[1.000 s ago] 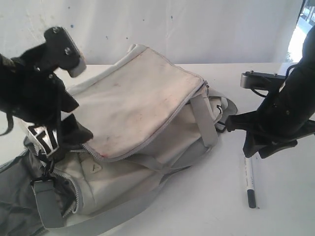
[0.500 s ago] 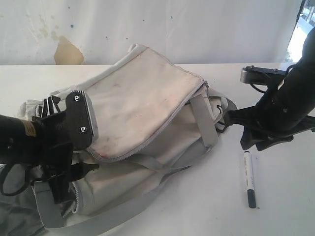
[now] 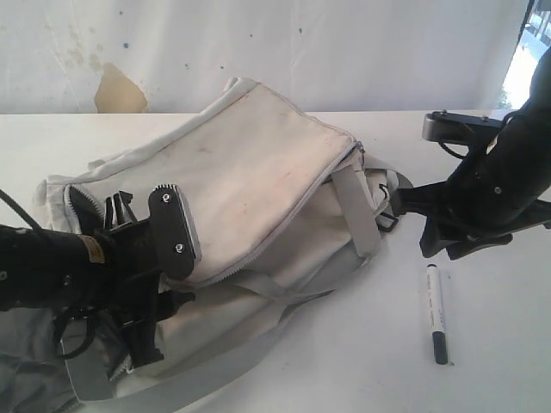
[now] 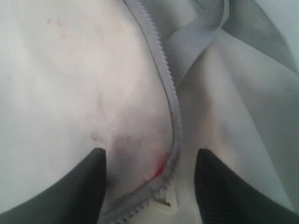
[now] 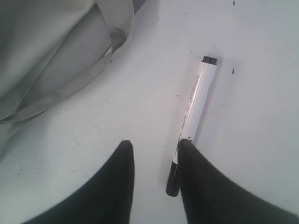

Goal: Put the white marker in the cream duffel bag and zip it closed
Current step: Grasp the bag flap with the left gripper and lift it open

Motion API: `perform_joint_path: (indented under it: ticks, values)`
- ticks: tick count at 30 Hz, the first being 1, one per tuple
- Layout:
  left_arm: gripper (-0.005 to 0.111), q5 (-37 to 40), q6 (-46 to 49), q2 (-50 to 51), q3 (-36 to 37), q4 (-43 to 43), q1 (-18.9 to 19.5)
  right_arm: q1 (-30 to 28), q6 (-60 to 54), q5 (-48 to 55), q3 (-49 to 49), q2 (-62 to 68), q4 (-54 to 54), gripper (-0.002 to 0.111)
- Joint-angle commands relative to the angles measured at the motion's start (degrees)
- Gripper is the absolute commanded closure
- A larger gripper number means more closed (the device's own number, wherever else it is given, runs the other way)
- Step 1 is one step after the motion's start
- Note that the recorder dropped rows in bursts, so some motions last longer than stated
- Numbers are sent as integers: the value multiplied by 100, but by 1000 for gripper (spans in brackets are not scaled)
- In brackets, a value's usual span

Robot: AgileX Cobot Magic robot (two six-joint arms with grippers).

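1. On the white worktop (image 3: 344,361), in the exterior view, the cream bag (image 3: 250,172) lies slumped across the middle and left. The zipper edge of its top flap lies loose, and dark lining (image 3: 26,370) shows at the near left. The left end effector (image 3: 164,284) sits low at the flap's near left corner. The marker (image 3: 437,314) lies flat on the worktop to the right of the bag, apart from it and outside it, with its black cap toward the camera. The right end effector (image 3: 456,245) hangs well above the marker's far end.
2. In the left wrist view, the left end effector (image 4: 149,186) is open, with its two dark fingers (image 4: 84,186) spread wide on either side of the grey zipper (image 4: 170,107). The cream fabric between them is not pinched. A small red stain (image 4: 160,164) sits beside the zipper, and a grey strap (image 4: 196,42) crosses farther on.
3. In the right wrist view, the right end effector (image 5: 154,182) is open and grips nothing. The marker lies on bare worktop well below the fingers, with its capped end only lined up with one finger (image 5: 201,191) in this view. The bag's strap lies near, clear of the marker.
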Motion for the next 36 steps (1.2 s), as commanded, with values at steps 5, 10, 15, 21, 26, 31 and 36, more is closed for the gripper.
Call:
perform_joint_path:
  ticks: [5,10,15,21,26,31,36]
  values:
    - [107,-340,-187,79,20,-87,-25,-32,64,36,20,-45,-19,78]
    - [107,-393,-1268,-430,-179,-103,-25,-32,64,36,20,-45,-19,78]
    - [107,-379,-2174,-804,-472,-112,120,-32,77,23,20,-45,-19,78]
    - [107,-391,-3772,-1045,-845,-112,586,-32,199,23,20,-45,-14,78]
    - [107,-468,-4733,-1067,-1214,-112,1079,-32,219,46,20,-45,-14,78]
    - [107,-840,-4835,-1067,-1474,-112,1293,-32,219,108,20,-45,-14,78]
    - [107,-1008,-4835,-1067,-1798,-96,1293,-32,219,106,20,-45,-14,76]
